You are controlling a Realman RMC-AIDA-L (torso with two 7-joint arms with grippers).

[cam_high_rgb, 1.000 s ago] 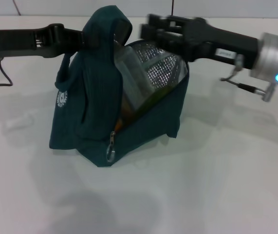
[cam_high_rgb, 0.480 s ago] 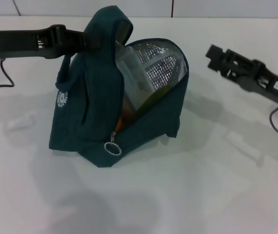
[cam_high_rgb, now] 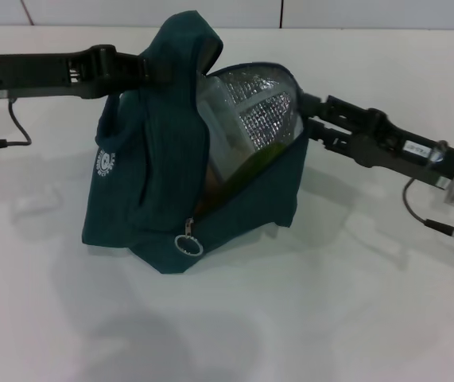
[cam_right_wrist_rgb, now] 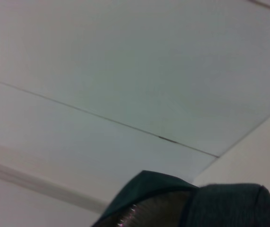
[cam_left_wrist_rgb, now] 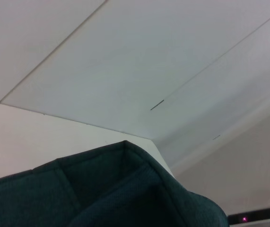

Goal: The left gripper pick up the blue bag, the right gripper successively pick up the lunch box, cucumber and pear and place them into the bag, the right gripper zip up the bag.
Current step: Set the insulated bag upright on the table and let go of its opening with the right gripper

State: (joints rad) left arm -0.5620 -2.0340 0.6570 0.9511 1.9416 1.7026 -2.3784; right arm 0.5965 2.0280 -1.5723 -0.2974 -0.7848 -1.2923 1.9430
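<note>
At the blue bag's (cam_high_rgb: 171, 183) raised top the left gripper (cam_high_rgb: 149, 68) pinches fabric, arm level.

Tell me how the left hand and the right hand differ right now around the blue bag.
The left hand reaches level from the robot's left and grips the blue bag near its raised top; the right hand comes in lower, angled upward, against the bag's open, silver-lined side. The right arm carries a small white label; the left shows none. Both are black with silver cuffs.
</note>
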